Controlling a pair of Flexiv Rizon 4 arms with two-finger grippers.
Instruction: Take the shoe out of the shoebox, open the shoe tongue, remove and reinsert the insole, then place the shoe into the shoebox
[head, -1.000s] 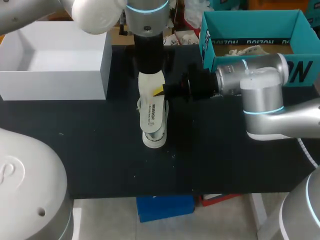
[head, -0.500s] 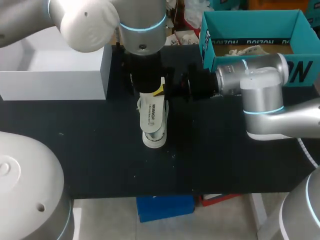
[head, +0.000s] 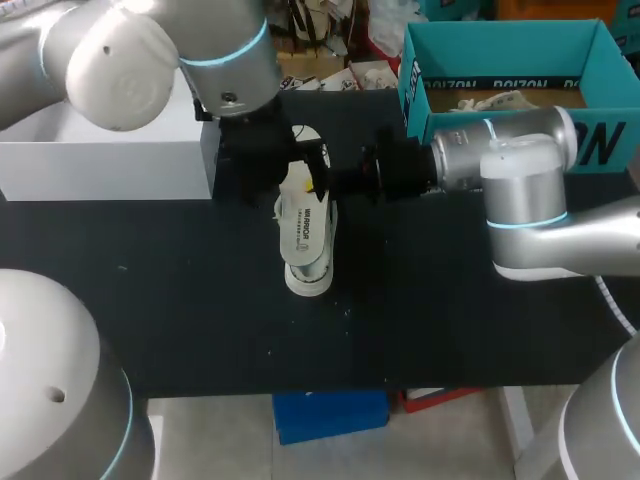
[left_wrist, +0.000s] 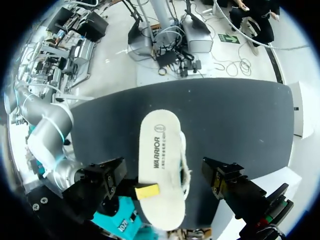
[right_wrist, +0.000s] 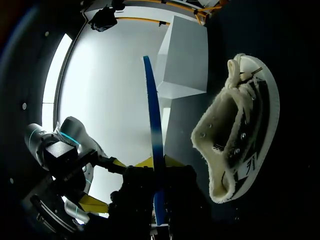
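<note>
The shoe (right_wrist: 235, 135) stands upright mid-table. Just over it, my right gripper (right_wrist: 157, 162) is clamped on the insole (left_wrist: 159, 160), 2 fingers pinching its edge. My left gripper (right_wrist: 105, 183) hangs at 11 o'clock, fingers apart. The teal shoebox (head: 470, 100) sits at 2 o'clock.

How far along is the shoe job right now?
Done: the shoe stands on the table, out of any box, and its insole is out. In hand: the right gripper is shut on that insole above the shoe. Still to do: reinserting the insole, then boxing the shoe.
</note>
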